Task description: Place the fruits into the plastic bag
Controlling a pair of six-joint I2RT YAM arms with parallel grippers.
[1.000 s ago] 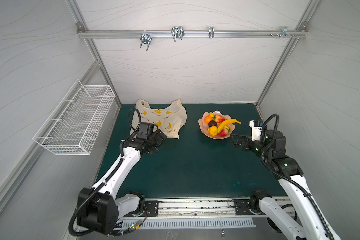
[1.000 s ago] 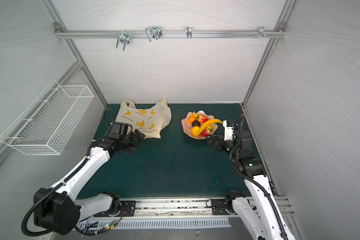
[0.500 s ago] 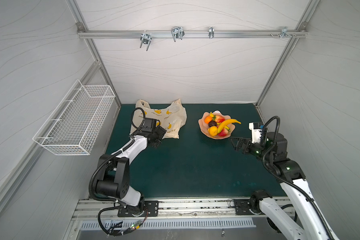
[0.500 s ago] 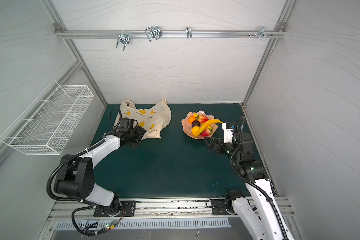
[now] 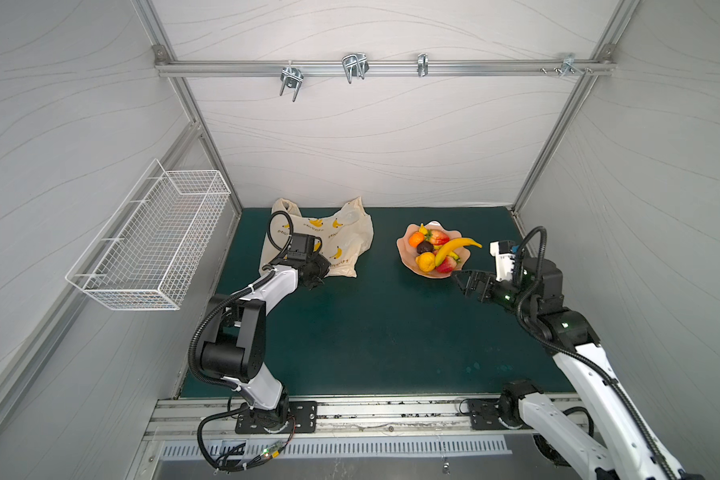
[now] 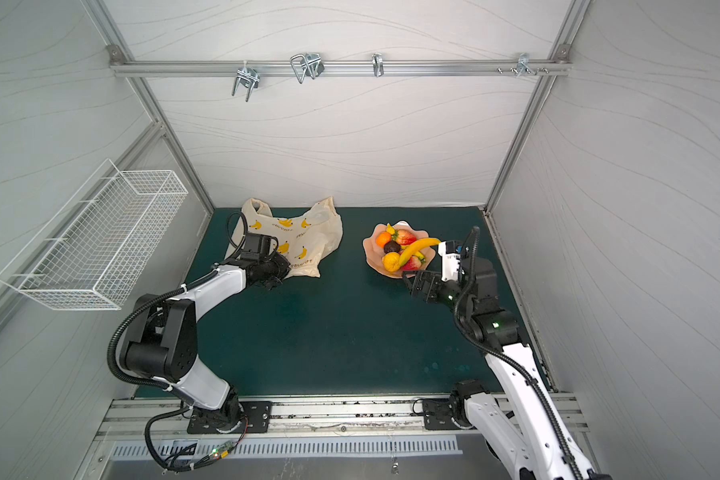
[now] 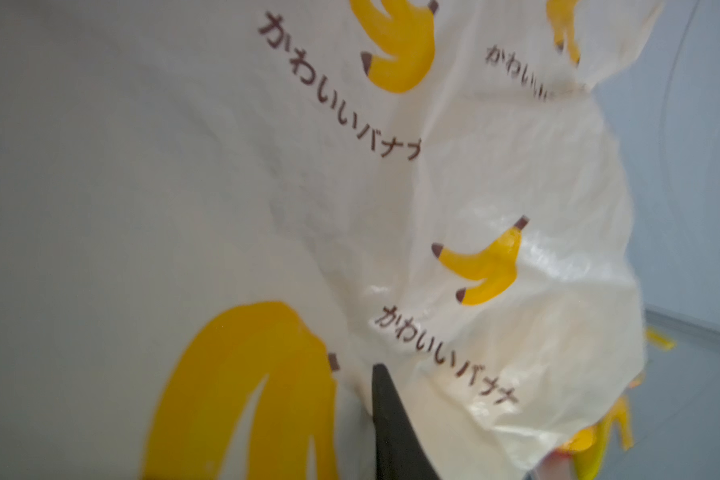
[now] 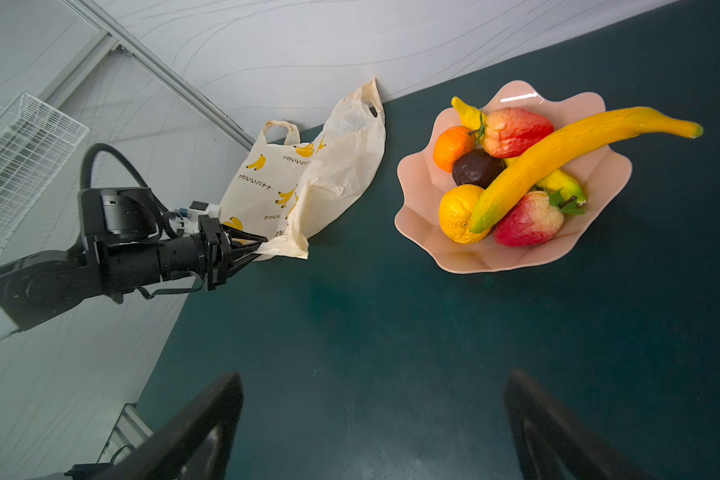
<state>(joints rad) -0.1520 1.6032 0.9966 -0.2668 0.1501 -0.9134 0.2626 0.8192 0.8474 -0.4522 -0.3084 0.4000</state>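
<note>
Fingers (image 8: 250, 237) of the left gripper (image 8: 262, 248) pinched the front edge of the plastic bag (image 8: 337, 166), which lay against the back wall of the worktop (image 8: 391, 332). Wide-spread fingers (image 8: 208, 415) of the right gripper (image 8: 373, 376) hovered over bare worktop beside the pink dish (image 8: 495, 262) holding the fruits (image 8: 578, 137).

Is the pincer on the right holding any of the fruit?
No, the right pincer stands open and empty, short of the pink dish holding the fruits.

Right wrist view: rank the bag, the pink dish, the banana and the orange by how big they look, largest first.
1. pink dish
2. bag, but it lies crumpled and farther from the camera, so its place against the dish is unsure
3. banana
4. orange
</note>
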